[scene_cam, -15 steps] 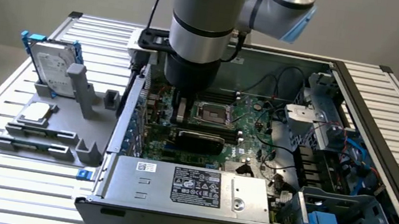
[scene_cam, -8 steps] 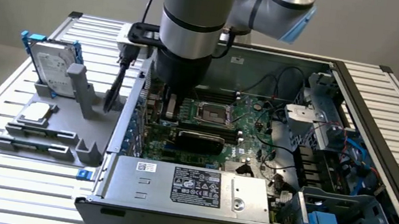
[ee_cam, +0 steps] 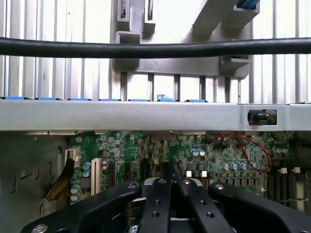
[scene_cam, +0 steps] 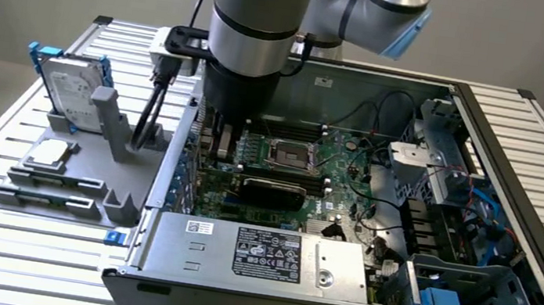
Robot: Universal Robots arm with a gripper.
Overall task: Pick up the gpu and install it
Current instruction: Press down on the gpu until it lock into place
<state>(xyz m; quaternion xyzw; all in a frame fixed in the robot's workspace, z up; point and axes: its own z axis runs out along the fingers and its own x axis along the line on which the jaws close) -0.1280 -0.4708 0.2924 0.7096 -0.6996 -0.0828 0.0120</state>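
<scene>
Open computer case [scene_cam: 514,232] holds the motherboard [scene_cam: 292,163]; gripper [ee_cam: 176,177], fingers closed together, hovers inside, gpu [scene_cam: 272,193] seated just below.

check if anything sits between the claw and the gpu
Nothing visible does. The shut claw is down inside the open case, low over the motherboard, and the gpu lies close beside the arm there. Whether they touch cannot be told.
</scene>
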